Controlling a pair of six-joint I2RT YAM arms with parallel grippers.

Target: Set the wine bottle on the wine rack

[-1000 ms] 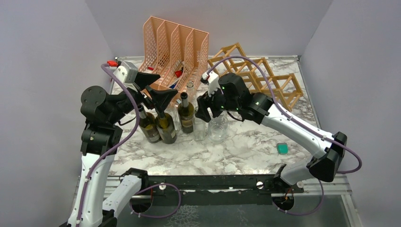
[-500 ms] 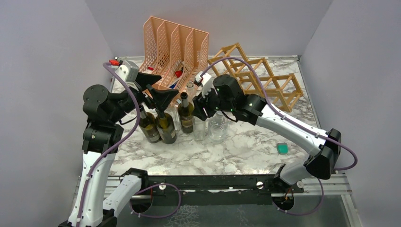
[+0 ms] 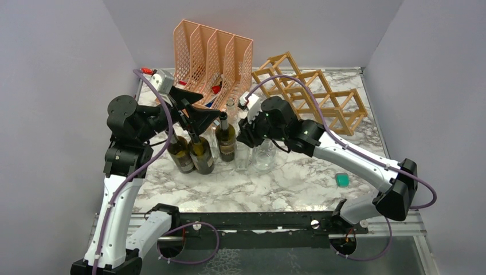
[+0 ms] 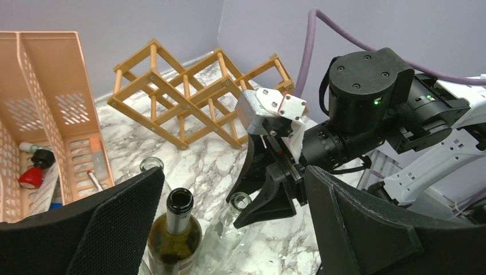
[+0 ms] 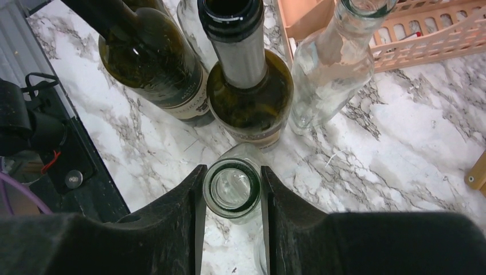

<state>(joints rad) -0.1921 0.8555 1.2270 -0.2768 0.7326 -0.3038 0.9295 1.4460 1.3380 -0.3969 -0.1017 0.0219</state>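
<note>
Several wine bottles stand together mid-table: three dark green ones [image 3: 225, 137] and clear glass ones. My right gripper [image 5: 232, 173] is shut on the neck of a clear wine bottle [image 5: 232, 188], its fingers [image 5: 195, 200] pressed against both sides of the rim; from above the right gripper [image 3: 246, 130] sits over that clear wine bottle [image 3: 243, 154]. The wooden lattice wine rack [image 3: 312, 94] lies at the back right with nothing in its cells. Over the dark bottles hangs my left gripper [image 3: 195, 112], open and holding nothing. In the left wrist view the clear wine bottle's mouth [image 4: 239, 201] shows beside the right fingers.
A peach mesh file organiser [image 3: 212, 51] with small items stands at the back, left of the rack. A second clear bottle [image 3: 265, 154] and a third [image 5: 338, 57] stand close to the gripped one. A small teal object [image 3: 342, 180] lies on the marble at the right.
The right gripper stayed at the clear bottle's neck and its jaws closed on it. The left arm shifted slightly right, still open.
</note>
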